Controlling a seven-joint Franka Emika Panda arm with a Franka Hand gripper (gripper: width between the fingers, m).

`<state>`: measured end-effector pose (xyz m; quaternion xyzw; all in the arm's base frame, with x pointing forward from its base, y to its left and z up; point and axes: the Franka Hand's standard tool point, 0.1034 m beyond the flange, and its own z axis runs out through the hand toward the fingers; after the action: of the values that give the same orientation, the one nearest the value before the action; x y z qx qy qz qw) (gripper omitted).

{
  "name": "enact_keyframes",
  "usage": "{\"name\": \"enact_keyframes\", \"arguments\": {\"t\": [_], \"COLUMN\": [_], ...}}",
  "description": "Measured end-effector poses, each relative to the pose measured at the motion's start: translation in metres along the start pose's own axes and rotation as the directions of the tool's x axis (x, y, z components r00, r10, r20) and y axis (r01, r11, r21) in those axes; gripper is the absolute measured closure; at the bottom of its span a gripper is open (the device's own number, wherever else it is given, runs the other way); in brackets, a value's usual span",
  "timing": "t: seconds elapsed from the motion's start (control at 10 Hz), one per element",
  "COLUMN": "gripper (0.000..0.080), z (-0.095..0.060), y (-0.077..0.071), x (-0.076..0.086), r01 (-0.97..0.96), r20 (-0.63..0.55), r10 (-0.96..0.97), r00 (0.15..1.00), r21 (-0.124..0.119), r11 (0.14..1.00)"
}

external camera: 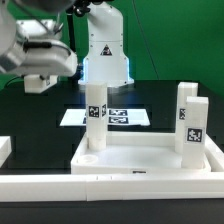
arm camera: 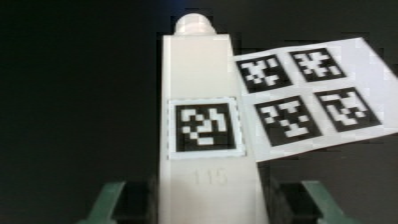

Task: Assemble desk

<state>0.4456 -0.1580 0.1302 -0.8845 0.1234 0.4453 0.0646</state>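
Note:
A white square desk leg (arm camera: pixel 201 110) with a black-and-white tag runs lengthwise between my fingers, its rounded peg end pointing away from the wrist camera. My gripper (arm camera: pixel 205 205) is shut on this leg near its flat end, with a green finger (arm camera: pixel 118 203) on either side. In the exterior view the desk top (external camera: pixel 130 160) lies at the front, rim up. One leg (external camera: pixel 95 120) stands upright at its back corner on the exterior view's left. Two more legs (external camera: pixel 190 120) stand at its right. My arm (external camera: pixel 45 60) hangs blurred at the upper left, and the held leg shows there as a short white block.
The marker board (external camera: pixel 118 117) lies flat on the black table behind the desk top, and also shows beside the held leg, marker board (arm camera: pixel 306 95). The robot base (external camera: pixel 106 55) stands behind it. A low white rail (external camera: pixel 110 188) runs along the front, with a white piece (external camera: pixel 4 150) at far left.

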Motion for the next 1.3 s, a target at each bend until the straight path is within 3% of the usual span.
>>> {"name": "enact_keyframes", "arguments": {"t": [0.1, 0.3, 0.4, 0.5, 0.6, 0.7, 0.8, 1.0, 1.3], "gripper": [0.0512, 0.0512, 0.0512, 0.0512, 0.0512, 0.0512, 0.0512, 0.0512, 0.0512], "z": [-0.016, -0.013, -0.019, -0.026, -0.047, -0.079, -0.099, -0.127, -0.123], "y": [-0.01, -0.008, -0.009, -0.01, -0.018, -0.028, -0.032, -0.037, -0.028], "x": [-0.004, -0.001, 0.005, 0.017, 0.028, 0.03, 0.025, 0.018, 0.023], "r01": [0.021, 0.035, 0.041, 0.046, 0.079, 0.126, 0.157, 0.151, 0.115], "r20": [-0.091, -0.21, -0.284, -0.34, -0.432, -0.542, -0.607, -0.729, -0.829], "r10": [-0.022, -0.036, -0.046, -0.066, -0.119, -0.196, -0.243, -0.251, -0.239], "r00": [0.996, 0.977, 0.958, 0.938, 0.894, 0.817, 0.757, 0.637, 0.506], "r21": [-0.012, -0.01, -0.025, -0.066, -0.109, -0.163, -0.192, -0.201, -0.21], "r11": [1.0, 0.999, 0.999, 0.997, 0.991, 0.978, 0.969, 0.968, 0.971]}}
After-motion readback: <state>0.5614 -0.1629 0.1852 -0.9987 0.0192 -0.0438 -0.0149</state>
